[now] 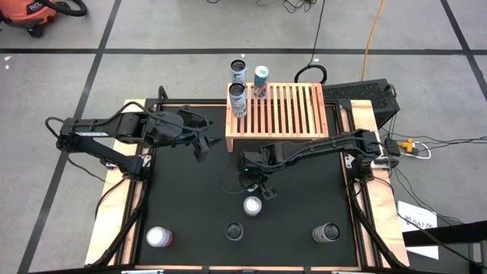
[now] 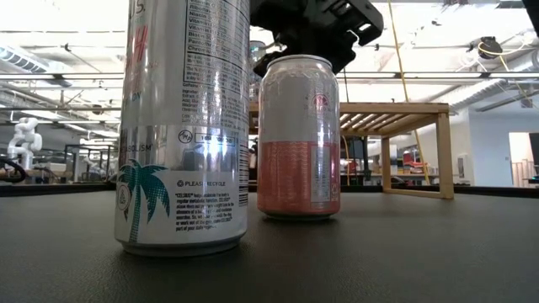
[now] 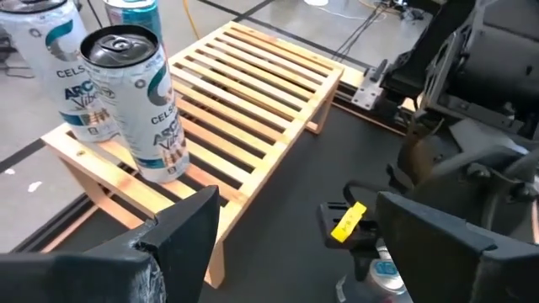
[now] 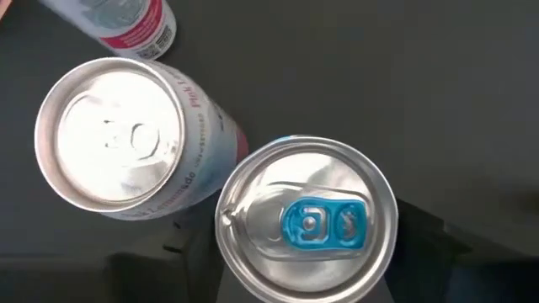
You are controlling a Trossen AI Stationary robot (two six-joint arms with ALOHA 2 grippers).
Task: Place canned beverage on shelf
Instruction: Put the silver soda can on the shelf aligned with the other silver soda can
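The light-wood slatted shelf [image 1: 289, 114] stands at the table's far side. Three cans stand upright on its left end [image 1: 238, 99] [image 3: 135, 101]. My right gripper [image 1: 257, 186] [image 4: 307, 265] points down over a silver can with a blue tab [image 4: 307, 223], open, one finger on each side of it. My gripper hides this can in the high view. A white-and-pink can [image 4: 114, 143] [image 1: 253, 205] [image 2: 299, 135] stands upright just nearer. My left gripper [image 1: 202, 144] [image 3: 290, 244] is open and empty, left of the shelf. My right gripper comes at the blue-tabbed can from above, its fingers [image 4: 429, 248] beside the can's rim [image 4: 387, 252] on two opposite sides. The can stands upright on the table. The rim hides the place where they could meet; whether they touch, I cannot tell.
A tall silver can with a palm-tree print [image 2: 181, 126] [image 1: 234, 230] stands near the front edge. Two more cans [image 1: 158, 237] [image 1: 326, 232] stand at the front left and front right. The shelf's right part [image 1: 304, 110] is bare slats.
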